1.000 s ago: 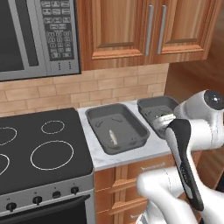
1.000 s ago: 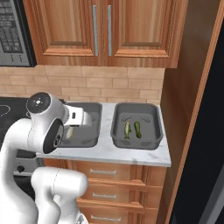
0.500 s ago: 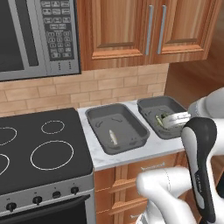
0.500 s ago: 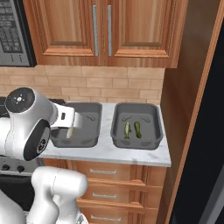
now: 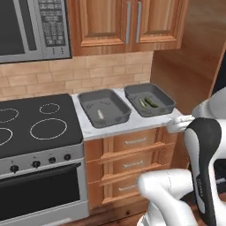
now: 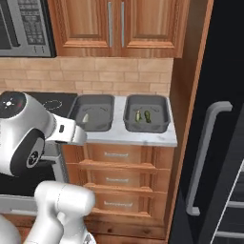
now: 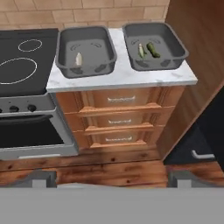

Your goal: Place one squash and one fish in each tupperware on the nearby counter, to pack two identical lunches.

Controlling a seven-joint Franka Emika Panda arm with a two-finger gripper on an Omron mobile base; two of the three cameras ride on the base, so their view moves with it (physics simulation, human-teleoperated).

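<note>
Two dark grey trays side by side on a pale marble counter (image 7: pixel 122 76), just right of a black stove top (image 7: pixel 22 61). Left tray (image 7: pixel 85 50) holding one pale silvery fish (image 7: pixel 78 58), lying near the middle of its floor. Right tray (image 7: pixel 154 45) holding a greenish-yellow fish (image 7: pixel 141 50) and a dark green squash (image 7: pixel 152 48), lying side by side, close together, the fish on the left. From the left base camera: left tray (image 5: pixel 104 107) with the pale fish (image 5: pixel 100 114), right tray (image 5: pixel 150 98) with the two greenish pieces, too small to tell apart. From the right base camera: left tray (image 6: pixel 94 111) with the pale fish (image 6: pixel 85 117), right tray (image 6: pixel 146 113) with the squash (image 6: pixel 147 116) beside the yellowish fish (image 6: pixel 138 116). Second squash nowhere to be made out. Gripper (image 7: pixel 112 179) held back from the counter and above the wooden floor (image 7: pixel 109 168), facing the drawers (image 7: pixel 116 118), finger tips spread far apart at the bottom corners of the hand camera, nothing between them. Wooden cabinets (image 5: pixel 128 24) above the counter, microwave (image 5: pixel 33 28) above the stove, brick backsplash behind. Tall dark fridge (image 6: pixel 214 143) to the right of the counter.
</note>
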